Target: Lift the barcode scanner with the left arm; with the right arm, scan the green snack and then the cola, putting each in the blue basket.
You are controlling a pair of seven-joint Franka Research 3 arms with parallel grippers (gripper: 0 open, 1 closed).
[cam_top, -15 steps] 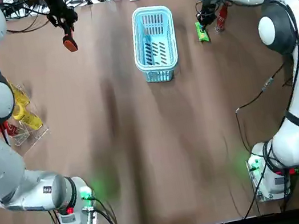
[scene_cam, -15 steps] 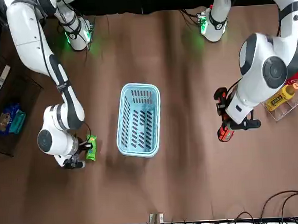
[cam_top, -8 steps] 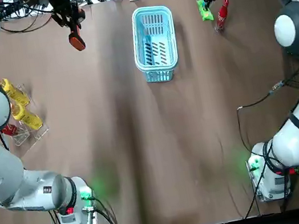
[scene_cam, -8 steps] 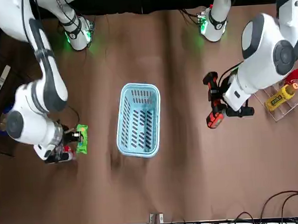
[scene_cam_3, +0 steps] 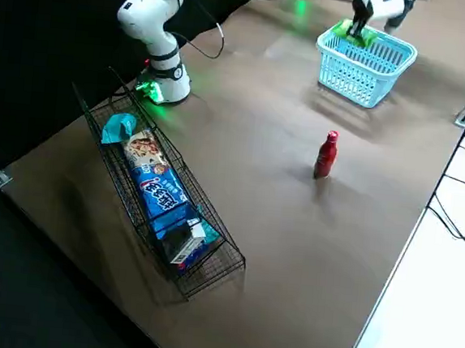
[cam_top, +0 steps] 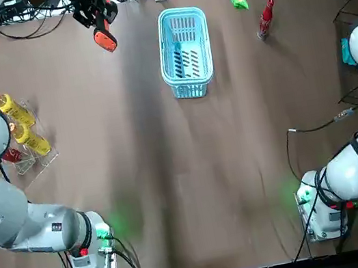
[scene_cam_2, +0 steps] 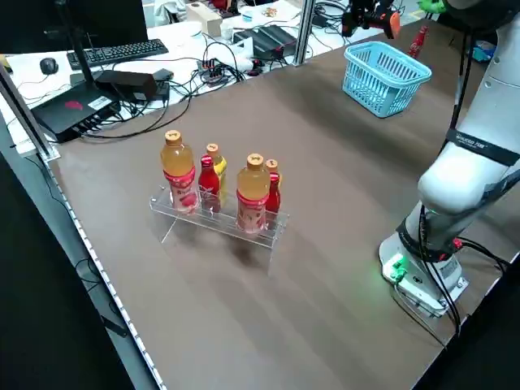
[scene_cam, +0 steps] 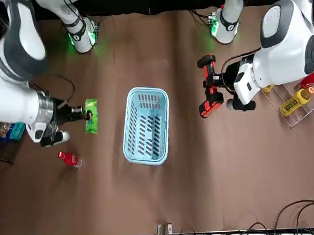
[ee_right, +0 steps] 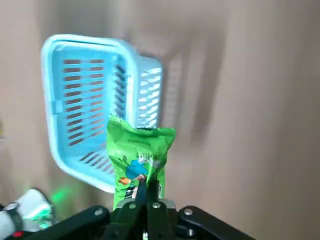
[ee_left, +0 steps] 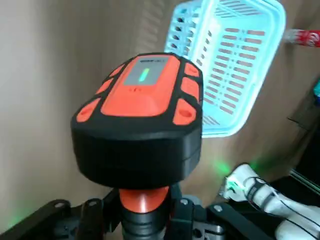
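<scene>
Because the green snack (scene_cam: 91, 116) looked a light, soft, crinkly packet that a hard squeeze would crush, a gentle pinch at one edge seemed right. The right hand (ee_right: 148, 194) pinched it so, raised off the desk (cam_top: 173, 177) right of the blue basket (cam_top: 180, 11), long axis running near to far. Left of the basket, the left hand (ee_left: 144, 212) clasped the raised barcode scanner (scene_cam: 208, 96).
</scene>
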